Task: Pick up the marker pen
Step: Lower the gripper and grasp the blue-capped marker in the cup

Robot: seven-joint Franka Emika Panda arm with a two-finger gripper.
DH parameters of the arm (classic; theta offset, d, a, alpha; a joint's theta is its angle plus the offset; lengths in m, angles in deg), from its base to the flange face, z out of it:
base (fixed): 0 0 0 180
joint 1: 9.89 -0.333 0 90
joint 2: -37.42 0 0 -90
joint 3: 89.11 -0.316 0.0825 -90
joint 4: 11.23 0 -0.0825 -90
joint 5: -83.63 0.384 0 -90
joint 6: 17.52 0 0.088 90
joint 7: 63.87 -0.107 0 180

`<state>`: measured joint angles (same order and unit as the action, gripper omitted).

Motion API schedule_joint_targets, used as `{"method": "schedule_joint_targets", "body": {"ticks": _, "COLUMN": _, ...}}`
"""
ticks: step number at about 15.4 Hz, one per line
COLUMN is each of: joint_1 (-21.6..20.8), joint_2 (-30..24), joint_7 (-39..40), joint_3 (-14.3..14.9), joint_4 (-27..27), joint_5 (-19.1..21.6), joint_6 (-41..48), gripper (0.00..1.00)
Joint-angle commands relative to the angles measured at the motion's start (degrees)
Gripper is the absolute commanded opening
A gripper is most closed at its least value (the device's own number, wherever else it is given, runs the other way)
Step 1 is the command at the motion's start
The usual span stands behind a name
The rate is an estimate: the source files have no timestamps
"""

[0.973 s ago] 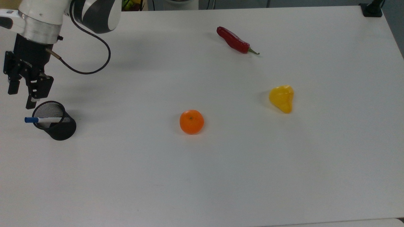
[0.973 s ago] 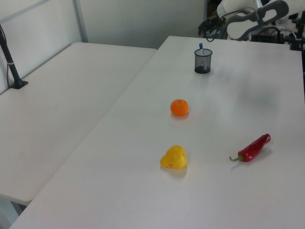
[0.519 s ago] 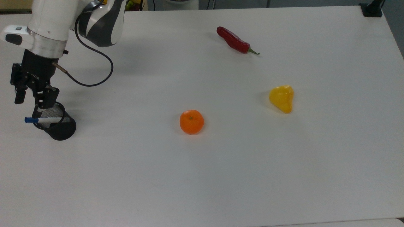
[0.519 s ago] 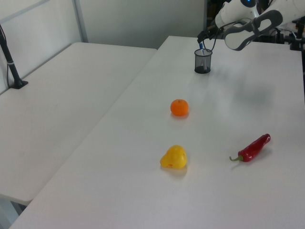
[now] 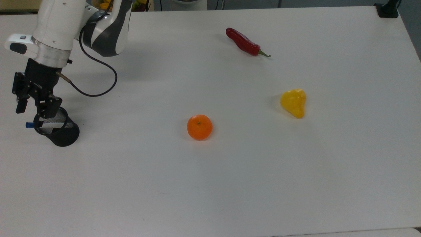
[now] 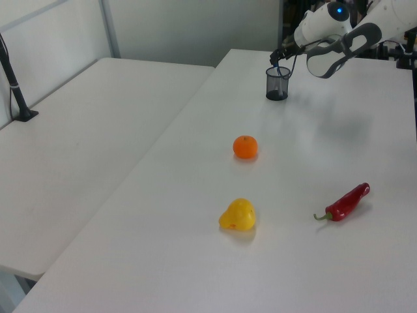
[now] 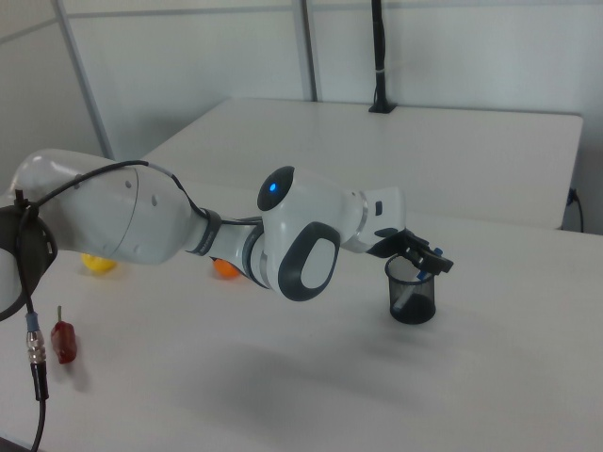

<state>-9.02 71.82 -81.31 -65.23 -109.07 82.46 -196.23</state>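
Over the last second the tool (image 5: pixel 31 115) has dropped from above the black mesh cup (image 5: pixel 61 130) to its rim, and in the top view it now sits right at the marker pen (image 5: pixel 46 125). The pen has not moved: it stands in the cup near the counter's (image 5: pixel 230 164) edge at the top view's left, blue cap poking out over the rim. The tool's 2 fingers are spread apart, 1 on each side of the capped end, gripping nothing yet. The approach looks nearly done, so the next step is likely to close on the pen. The orange (image 5: pixel 199 127), yellow pepper (image 5: pixel 293 102) and red chilli (image 5: pixel 245 42) lie well apart from it.
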Motion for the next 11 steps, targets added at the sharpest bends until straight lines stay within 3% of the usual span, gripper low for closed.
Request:
{"method": "schedule_joint_targets", "body": {"ticks": 1, "joint_1": 0.3, "joint_2": 2.5, "joint_7": -1.1, "joint_3": -0.2, "joint_4": 1.9, "joint_5": 1.7, "joint_6": -2.4, "gripper": 0.68}}
{"method": "schedule_joint_targets", "body": {"ticks": 5, "joint_1": 0.4, "joint_2": 2.8, "joint_7": -1.1, "joint_3": -0.2, "joint_4": 1.8, "joint_5": 1.9, "joint_6": -5.0, "gripper": 0.45}}
{"method": "schedule_joint_targets", "body": {"ticks": 9, "joint_1": 0.4, "joint_2": 2.7, "joint_7": -1.1, "joint_3": -0.4, "joint_4": 1.7, "joint_5": 2.1, "joint_6": -7.0, "gripper": 0.07}}
{"method": "schedule_joint_targets", "body": {"ticks": 11, "joint_1": 0.4, "joint_2": 2.7, "joint_7": -1.1, "joint_3": -0.8, "joint_4": 1.7, "joint_5": 2.1, "joint_6": -7.0, "gripper": 0.0}}
